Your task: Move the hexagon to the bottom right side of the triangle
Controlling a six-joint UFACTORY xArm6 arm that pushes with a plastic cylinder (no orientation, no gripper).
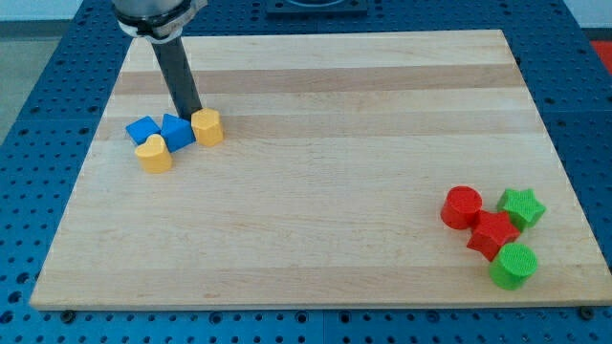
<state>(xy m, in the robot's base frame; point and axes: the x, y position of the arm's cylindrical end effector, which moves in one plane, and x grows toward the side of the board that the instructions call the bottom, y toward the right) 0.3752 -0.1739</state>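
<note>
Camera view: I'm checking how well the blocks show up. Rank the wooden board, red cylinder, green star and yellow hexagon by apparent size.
1. Wooden board, by far.
2. Red cylinder.
3. Green star and yellow hexagon: too alike to rank; the star also sits nearer the camera.

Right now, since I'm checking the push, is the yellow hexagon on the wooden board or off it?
On. The yellow hexagon sits on the wooden board, beside the blue triangle, with my tip just behind them.

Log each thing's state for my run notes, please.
My tip: down, at the yellow hexagon's upper left edge.
Yellow hexagon: right of the blue triangle, touching.
Blue cube: leftmost.
Yellow heart: below the blues.
Red and green blocks: clustered bottom right.
</note>
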